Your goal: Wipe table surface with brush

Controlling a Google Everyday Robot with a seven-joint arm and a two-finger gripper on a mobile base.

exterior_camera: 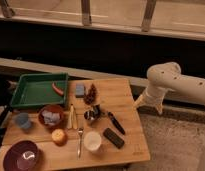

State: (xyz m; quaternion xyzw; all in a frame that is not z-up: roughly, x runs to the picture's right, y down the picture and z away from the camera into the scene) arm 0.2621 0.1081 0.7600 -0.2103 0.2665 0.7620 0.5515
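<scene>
The table surface [121, 97] is a light-brown wooden plank top in the middle of the camera view. The brush [115, 123], slim and dark with a tapering black handle, lies on it right of centre, pointing diagonally toward the front right. My white arm comes in from the right, and the gripper [144, 102] hangs at its lower end just off the table's right edge. It is apart from the brush, to its right and farther back, and holds nothing that I can see.
A green tray [26, 97] holding a red item sits at back left. Also on the table are a blue sponge [79, 90], a small metal cup [90, 116], a flat black block [113, 138], a white cup [92, 141], a fork [80, 140], an orange [59, 136] and bowls at front left.
</scene>
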